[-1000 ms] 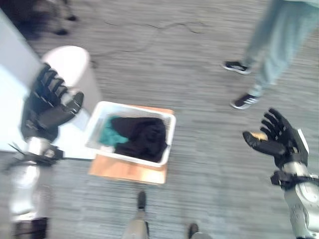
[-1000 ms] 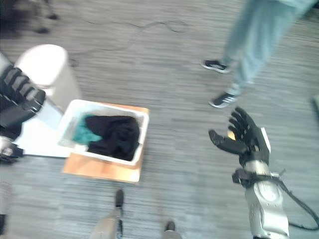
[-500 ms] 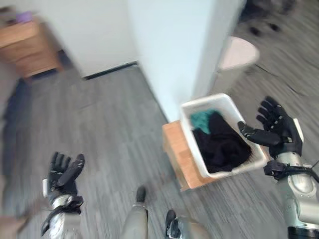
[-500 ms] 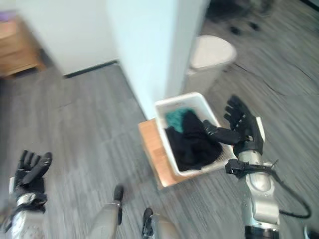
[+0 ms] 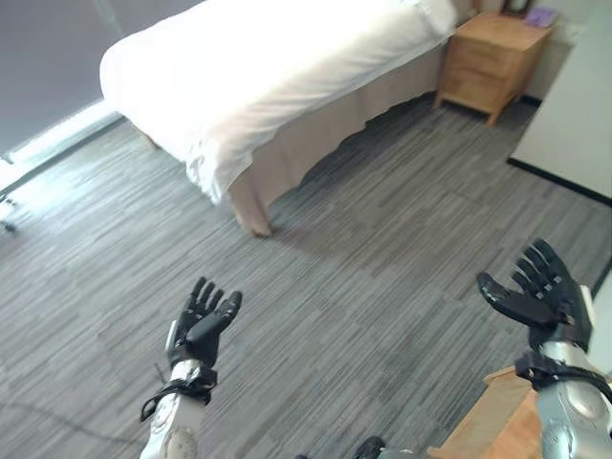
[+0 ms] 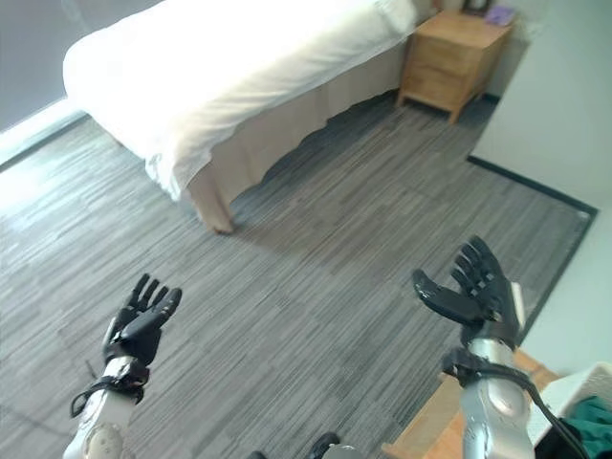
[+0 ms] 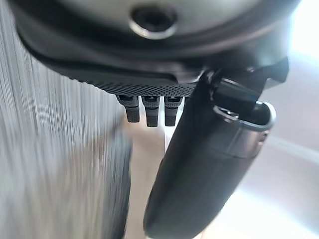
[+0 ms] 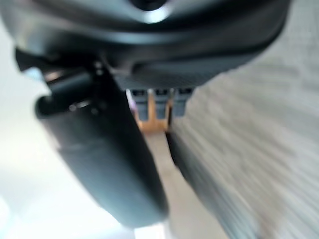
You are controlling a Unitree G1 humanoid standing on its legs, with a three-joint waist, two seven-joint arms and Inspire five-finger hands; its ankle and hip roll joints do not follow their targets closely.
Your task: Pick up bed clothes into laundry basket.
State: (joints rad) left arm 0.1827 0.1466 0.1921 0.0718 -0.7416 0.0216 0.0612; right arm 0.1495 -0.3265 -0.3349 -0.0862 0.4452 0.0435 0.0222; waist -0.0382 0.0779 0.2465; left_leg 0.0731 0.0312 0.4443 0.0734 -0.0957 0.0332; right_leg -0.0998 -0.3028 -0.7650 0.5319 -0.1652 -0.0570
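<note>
Both hands up and empty — left robot hand fingers spread wide, palm out, over bare floor; right robot hand likewise spread, thumb out, holding nothing. Bed sits well ahead, across the floor, covered in a white sheet that hangs off the near corner; no loose clothes can be made out on it from here. Nightstand beside the bed's far end. Laundry basket is low at the robot's right, just past the right arm, with a teal garment inside, sitting on a wooden stand.

Step in hand, as judged: approach the bed to find the next piece. To do it well — close the gap squarely toward the near corner, keep both hands spread and raised until over the mattress, then lower one onto cloth and bunch it rather than pinch an edge. Risk: grabbing the fitted sheet instead of a loose item. Keep track of the basket at the right for the return turn.
</note>
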